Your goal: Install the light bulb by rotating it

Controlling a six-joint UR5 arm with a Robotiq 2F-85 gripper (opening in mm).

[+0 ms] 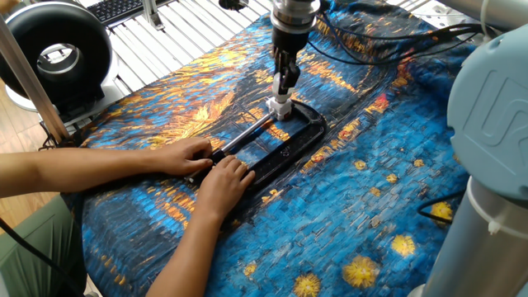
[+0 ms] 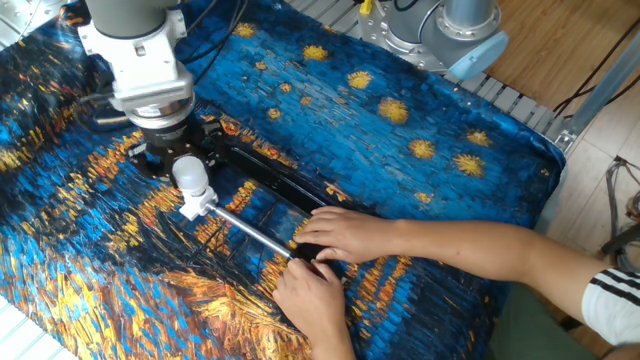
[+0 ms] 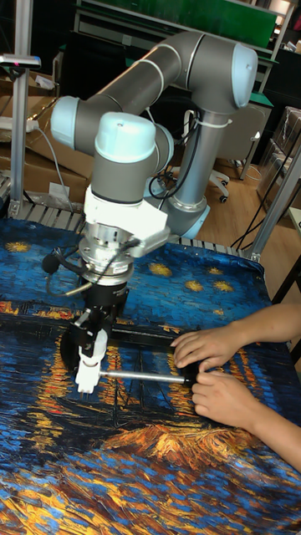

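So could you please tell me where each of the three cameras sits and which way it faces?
One fixed view: raised, beside the person, facing the black clamp and bulb; the arm's base fills its right edge.
The other fixed view: high on the opposite side, looking down; wrist and base show.
Tall fixed view: raised above the table, facing the whole arm.
All share the bulb, clamp and person's hands.
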